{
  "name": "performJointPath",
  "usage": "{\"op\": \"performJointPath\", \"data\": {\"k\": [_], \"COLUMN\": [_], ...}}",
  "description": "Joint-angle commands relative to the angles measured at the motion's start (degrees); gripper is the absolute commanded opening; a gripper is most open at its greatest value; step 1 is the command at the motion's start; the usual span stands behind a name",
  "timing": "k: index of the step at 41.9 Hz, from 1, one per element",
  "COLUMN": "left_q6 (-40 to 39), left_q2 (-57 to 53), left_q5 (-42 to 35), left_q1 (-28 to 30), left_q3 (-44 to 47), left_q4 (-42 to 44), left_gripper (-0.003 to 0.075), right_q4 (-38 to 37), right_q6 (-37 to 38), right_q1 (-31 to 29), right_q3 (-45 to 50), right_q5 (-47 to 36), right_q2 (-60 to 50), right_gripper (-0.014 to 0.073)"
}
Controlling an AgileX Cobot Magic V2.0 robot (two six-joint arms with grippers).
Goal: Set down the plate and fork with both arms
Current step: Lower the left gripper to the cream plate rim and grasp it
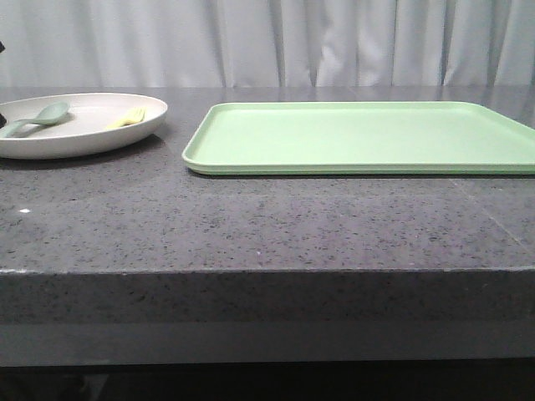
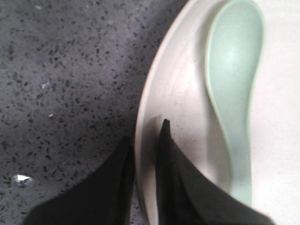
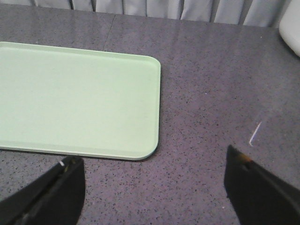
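Note:
The cream plate rests at the table's far left, carrying the pale yellow fork and a pale teal spoon. In the left wrist view my left gripper is shut on the plate, one finger outside the rim over the table and the other inside it, next to the spoon. The fork is out of that view. My right gripper hangs open over bare table, just off the corner of the light green tray, with nothing between its fingers.
The light green tray lies empty at centre and right of the dark speckled table. A white object shows at the edge of the right wrist view. Pale curtains hang behind the table.

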Motion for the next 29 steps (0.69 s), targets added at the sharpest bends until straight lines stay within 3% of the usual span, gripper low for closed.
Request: {"op": "performJointPath", "data": {"k": [1,5,16,29], "left_q6": [0.5,0.5,0.5,0.2], "left_q2": [-3.2,-3.2,-3.5,-5.5], "left_q5": [1.9,1.9,1.9,1.9], "left_q1": [-0.3,-0.3,-0.3,0.2], "left_q3": [-1.9,-1.9,-1.9,-1.9], "left_q4": [-2.5,-2.5,-3.0,-10.2], "left_gripper": [0.0025,-0.0020,-0.0018,-0.0018], "right_q4": [-0.7,-0.7,-0.7,-0.7], "right_q6": [-0.1,-0.1,-0.1,-0.1], "right_q1": [0.1,0.1,0.1,0.1], "right_q3": [-1.7,-1.7,-1.7,-1.7], "right_q5": [-4.3,-4.3,-4.3,-4.3], "right_q2": [0.5,0.5,0.5,0.5], "right_gripper": [0.0624,0.0624,0.0624,0.0624]}}
